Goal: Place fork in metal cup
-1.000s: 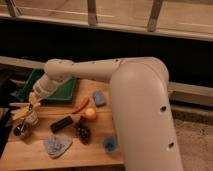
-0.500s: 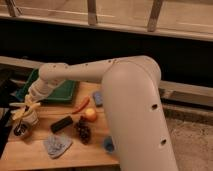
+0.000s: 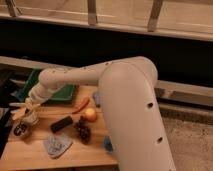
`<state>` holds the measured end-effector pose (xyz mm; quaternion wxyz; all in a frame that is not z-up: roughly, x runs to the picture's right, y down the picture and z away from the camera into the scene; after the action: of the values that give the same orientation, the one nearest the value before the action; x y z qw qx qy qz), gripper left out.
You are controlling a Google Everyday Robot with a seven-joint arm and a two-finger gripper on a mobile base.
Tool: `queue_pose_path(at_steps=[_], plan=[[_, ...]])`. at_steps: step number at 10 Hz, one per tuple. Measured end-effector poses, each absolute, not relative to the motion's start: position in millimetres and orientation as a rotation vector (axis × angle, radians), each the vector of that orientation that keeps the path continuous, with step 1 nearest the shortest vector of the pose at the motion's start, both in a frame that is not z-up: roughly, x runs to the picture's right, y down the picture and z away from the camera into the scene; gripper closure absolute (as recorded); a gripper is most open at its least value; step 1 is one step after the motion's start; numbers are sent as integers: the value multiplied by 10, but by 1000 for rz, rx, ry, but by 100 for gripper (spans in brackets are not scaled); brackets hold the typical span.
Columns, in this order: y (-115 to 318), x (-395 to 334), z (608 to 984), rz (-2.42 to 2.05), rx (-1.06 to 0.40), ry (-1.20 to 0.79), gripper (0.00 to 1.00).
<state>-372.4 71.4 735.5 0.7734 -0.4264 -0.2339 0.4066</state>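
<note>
My gripper (image 3: 23, 108) is at the left end of the wooden table (image 3: 85, 155), just above a pale cup (image 3: 31, 119). The metal cup (image 3: 21, 131), short with a dark inside, stands in front of and left of that cup, just below the gripper. A thin pale strip (image 3: 15, 104) sticks out left of the gripper; it may be the fork, but I cannot tell. No fork lies on the table in view. My white arm (image 3: 125, 100) fills the right half of the view.
A black bar (image 3: 61, 123), dark grapes (image 3: 83, 130), an orange fruit (image 3: 90, 115) and a red chili (image 3: 81, 105) lie mid-table. A grey-blue cloth (image 3: 57, 145) is in front, a blue cup (image 3: 107, 145) by the arm. A green tray (image 3: 52, 90) stands behind.
The gripper has shifted slightly left and down over the two cups. The arm has barely moved. The things on the table have not moved.
</note>
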Motion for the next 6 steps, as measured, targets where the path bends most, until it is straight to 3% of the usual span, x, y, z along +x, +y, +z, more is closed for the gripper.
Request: queue_pose_path(at_steps=[4,6], plan=[[773,-3709,7344,882,-935,-530,98],[788,-3725,7335,868,-950,-541,82]])
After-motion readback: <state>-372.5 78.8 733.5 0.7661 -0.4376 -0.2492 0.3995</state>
